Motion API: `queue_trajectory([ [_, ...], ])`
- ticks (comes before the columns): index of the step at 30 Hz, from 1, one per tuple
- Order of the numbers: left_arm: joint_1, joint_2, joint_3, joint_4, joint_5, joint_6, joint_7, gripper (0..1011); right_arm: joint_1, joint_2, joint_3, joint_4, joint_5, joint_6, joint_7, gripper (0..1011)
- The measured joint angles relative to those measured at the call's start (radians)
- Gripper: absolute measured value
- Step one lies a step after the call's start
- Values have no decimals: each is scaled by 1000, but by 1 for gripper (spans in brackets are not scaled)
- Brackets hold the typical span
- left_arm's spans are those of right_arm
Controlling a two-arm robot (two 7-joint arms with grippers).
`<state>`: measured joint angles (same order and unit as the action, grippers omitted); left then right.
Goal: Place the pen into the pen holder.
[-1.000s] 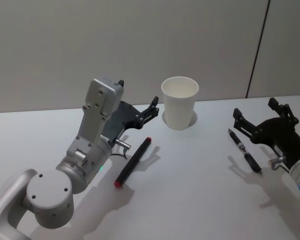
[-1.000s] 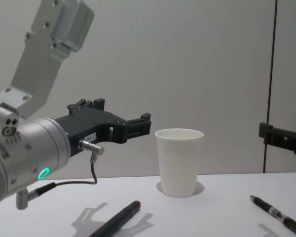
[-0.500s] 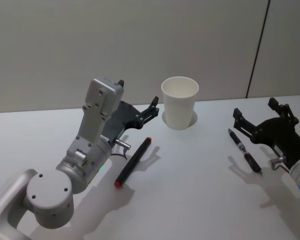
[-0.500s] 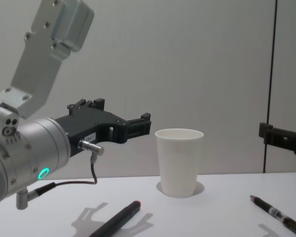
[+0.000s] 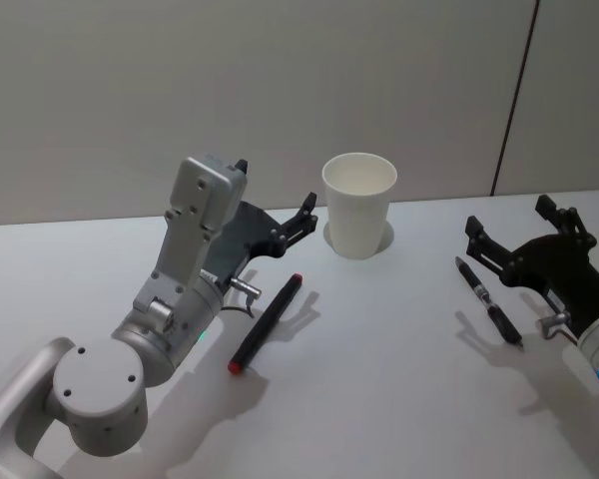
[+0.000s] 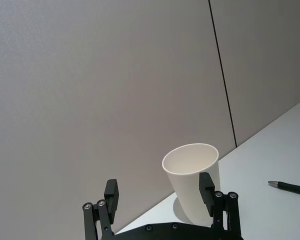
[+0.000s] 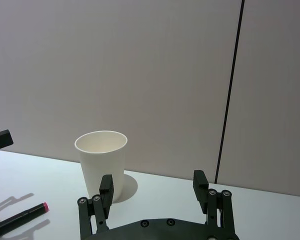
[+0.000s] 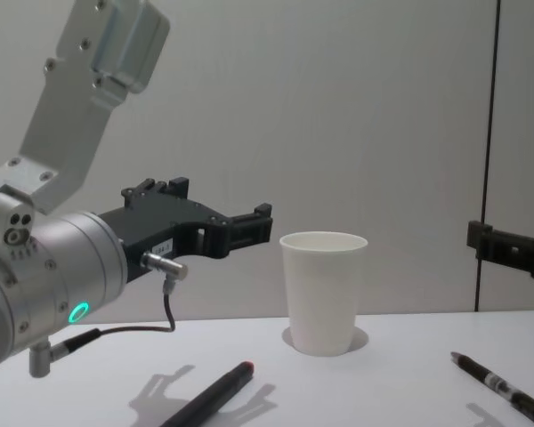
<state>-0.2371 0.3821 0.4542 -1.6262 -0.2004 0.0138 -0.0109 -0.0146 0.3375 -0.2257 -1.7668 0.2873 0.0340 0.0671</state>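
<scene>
On the table [image 5: 379, 389] nothing has moved in the last second: left gripper [image 5: 276, 187] and right gripper [image 5: 509, 216] hover spread wide and empty, red-tipped marker [image 5: 267, 322] and black pen [image 5: 489, 301] lie flat either side of the pen holder [image 5: 358, 215], so no pick looks started.

Matt paper pen holder [image 5: 359, 212], smooth white table [image 5: 379, 369]

bright, even light from overhead; the white table [image 5: 379, 389] shows no glare; shadows are soft-edged and lie close to what casts them: a small one at the foot of the pen holder [image 5: 358, 205], a faint one of the left gripper [image 5: 307, 215] beside the red-tipped marker [image 5: 266, 322]; the wall [image 5: 130, 90] is evenly lit
</scene>
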Motion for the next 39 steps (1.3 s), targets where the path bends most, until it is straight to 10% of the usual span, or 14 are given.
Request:
queue_trajectory([
  [15,0,0,0,0,0,0,0,1001,-23,10,3,-39,12,45,3,1001],
  [39,0,0,0,0,0,0,0,1001,-81,26,37,-117,58,203,-155,1001],
])
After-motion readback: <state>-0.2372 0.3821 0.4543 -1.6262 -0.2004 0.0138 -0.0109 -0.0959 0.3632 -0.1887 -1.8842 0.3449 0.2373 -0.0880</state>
